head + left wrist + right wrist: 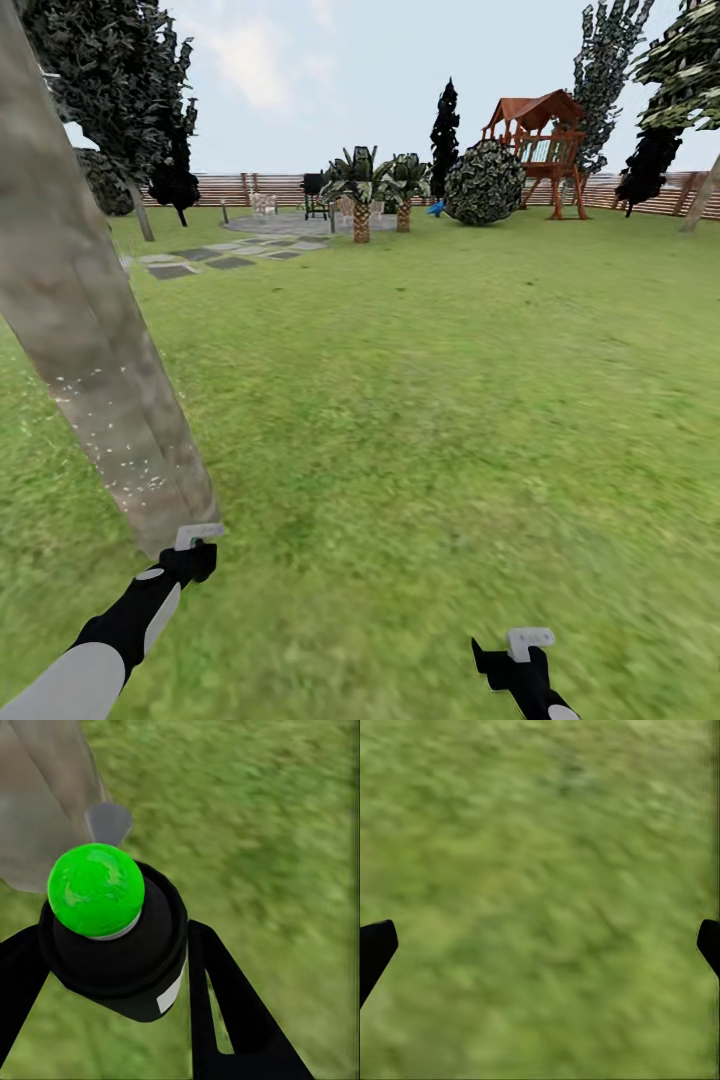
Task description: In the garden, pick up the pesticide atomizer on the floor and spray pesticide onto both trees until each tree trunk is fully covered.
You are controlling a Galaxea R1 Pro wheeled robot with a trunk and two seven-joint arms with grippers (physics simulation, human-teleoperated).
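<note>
A thick mottled tan-grey tree trunk (90, 330) rises at the left of the head view, and white pesticide specks (130, 455) dot its lower part. My left gripper (197, 560) sits right at the trunk's base. In the left wrist view this gripper (112, 971) is shut on the pesticide atomizer (124, 952), a black can with a bright green top, and the trunk (37, 810) is just beyond it. My right gripper (515, 665) hangs low at the right. Seen from its own wrist, the right gripper (544, 941) is open over bare grass.
Lawn (430, 400) stretches ahead to a slat fence (620, 190). A wooden playset (540, 140), a round bush (485, 180), palms (375, 185) and paving stones (220, 255) lie far back. More pale trunks stand at the back left (140, 212) and the right edge (702, 195).
</note>
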